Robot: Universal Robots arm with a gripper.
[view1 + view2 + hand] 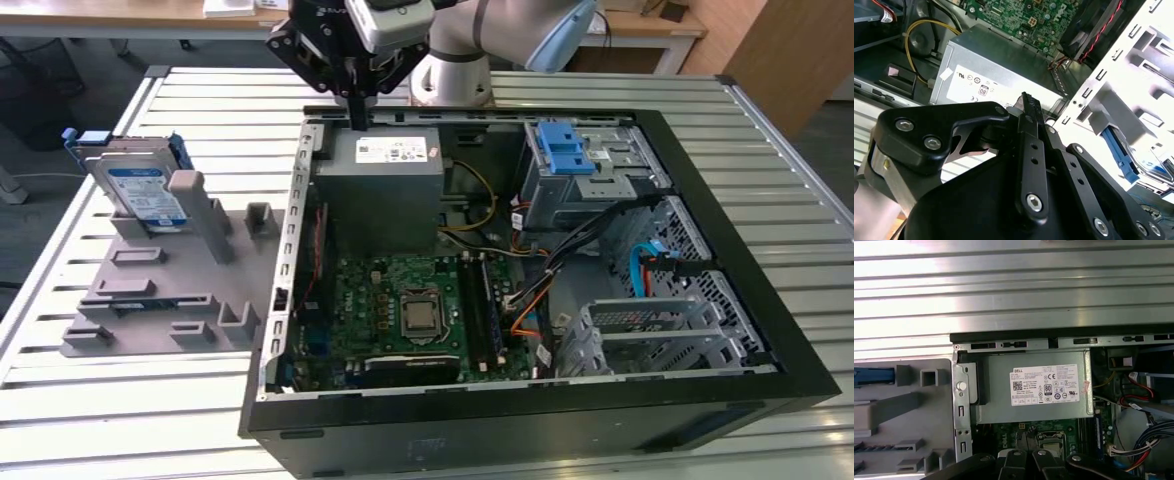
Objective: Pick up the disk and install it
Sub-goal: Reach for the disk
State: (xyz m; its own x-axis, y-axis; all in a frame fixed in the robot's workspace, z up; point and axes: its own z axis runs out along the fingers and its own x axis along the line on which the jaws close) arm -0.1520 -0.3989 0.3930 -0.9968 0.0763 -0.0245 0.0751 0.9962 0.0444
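Note:
The disk point(140, 185), silver with a white-and-blue label and a blue carrier frame, stands upright in a grey holder point(160, 290) on the exterior view's left, beside the open computer case. Its blue edge point(874, 376) shows in the first wrist view. My gripper point(360, 120) hangs above the far rim of the case, over the power-supply box and well to the right of the disk. The black fingers point(1026, 107) are pressed together with nothing between them. Their linkage point(1026, 462) shows in the first wrist view.
The open case point(747, 300) holds a grey power-supply box point(380, 190), a green motherboard point(400, 300), a perforated cage with a blue latch point(567, 150) and an empty silver cage point(654, 330). Loose cables run between them. Everything rests on a slatted metal table point(200, 100).

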